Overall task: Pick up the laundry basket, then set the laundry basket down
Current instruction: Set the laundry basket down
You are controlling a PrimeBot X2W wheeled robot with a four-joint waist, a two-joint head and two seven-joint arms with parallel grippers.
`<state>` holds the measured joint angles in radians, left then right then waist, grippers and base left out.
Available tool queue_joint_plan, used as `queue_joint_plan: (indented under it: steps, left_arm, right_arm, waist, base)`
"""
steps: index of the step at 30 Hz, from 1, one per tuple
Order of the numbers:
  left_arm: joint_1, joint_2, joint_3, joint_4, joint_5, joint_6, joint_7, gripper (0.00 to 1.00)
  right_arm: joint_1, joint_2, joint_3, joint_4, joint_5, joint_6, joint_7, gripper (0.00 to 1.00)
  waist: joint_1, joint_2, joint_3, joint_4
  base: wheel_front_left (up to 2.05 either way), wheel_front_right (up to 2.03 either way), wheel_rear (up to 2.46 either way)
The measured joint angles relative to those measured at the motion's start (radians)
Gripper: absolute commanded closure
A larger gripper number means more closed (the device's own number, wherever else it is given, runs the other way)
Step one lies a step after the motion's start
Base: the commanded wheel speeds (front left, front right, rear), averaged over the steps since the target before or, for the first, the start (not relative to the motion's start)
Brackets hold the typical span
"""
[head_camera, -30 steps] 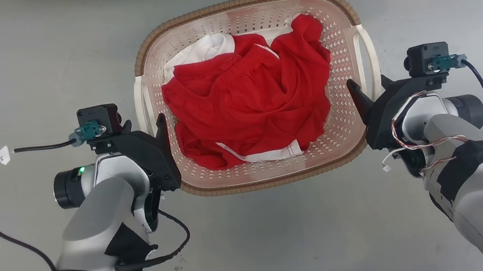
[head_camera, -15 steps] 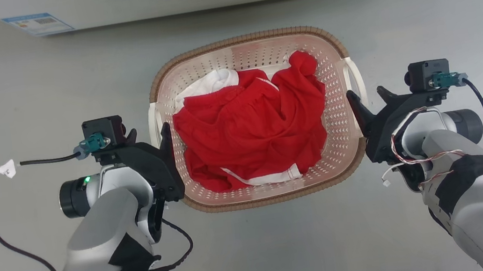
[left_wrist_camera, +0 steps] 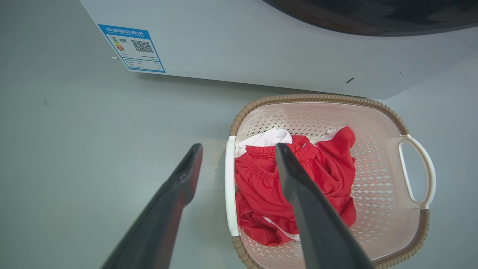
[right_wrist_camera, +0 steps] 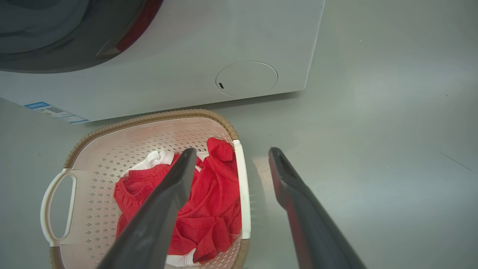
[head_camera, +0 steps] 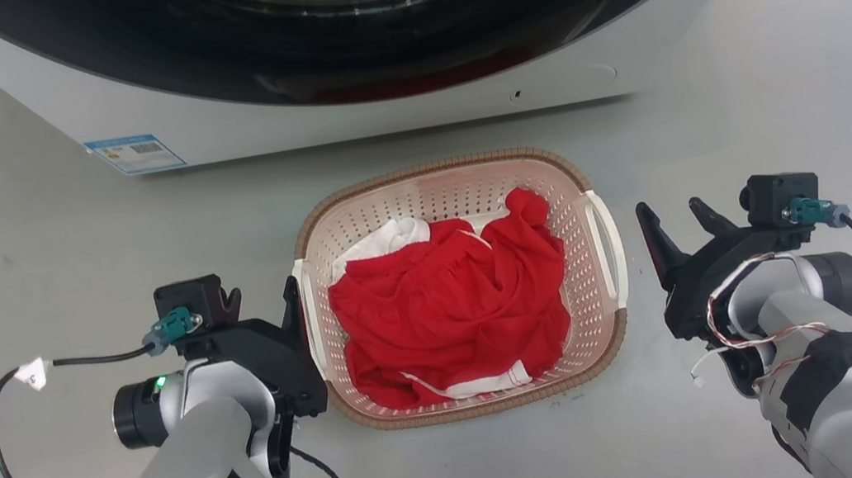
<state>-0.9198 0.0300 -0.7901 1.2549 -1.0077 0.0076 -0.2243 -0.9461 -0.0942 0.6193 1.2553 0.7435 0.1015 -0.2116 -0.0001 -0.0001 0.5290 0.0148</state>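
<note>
We see the laundry basket [head_camera: 433,168] sitting on the floor [head_camera: 22,271], just in front of the washing machine [head_camera: 375,117], red clothes [head_camera: 453,310] inside. Our left gripper [head_camera: 263,293] is spread wide at the left handle [head_camera: 316,346]; contact unclear. Right gripper [head_camera: 669,209] is also spread, holding nothing, just beside the right handle [head_camera: 612,246].
</note>
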Motion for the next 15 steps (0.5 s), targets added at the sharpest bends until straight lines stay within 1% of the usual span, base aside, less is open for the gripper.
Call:
queue_joint_plan:
  steps: [11,15]
  left_arm:
    - [0.1,0.012,0.012,0.002,0.005,0.008,-0.025,0.0]
    - [0.124,0.028,0.025,-0.014,0.009,0.011,-0.025,0.0]
  right_arm:
    - [0.1,0.0,-0.012,-0.007,0.0,-0.001,-0.037,0.0]
    - [0.135,-0.001,-0.017,-0.025,-0.001,-0.006,-0.038,0.0]
  waist:
    - [-0.0001,0.0,-0.151,-0.008]
    - [0.0,0.0,-0.199,-0.01]
  base:
    - [0.0,0.0,0.0]
    - [0.0,0.0,0.0]
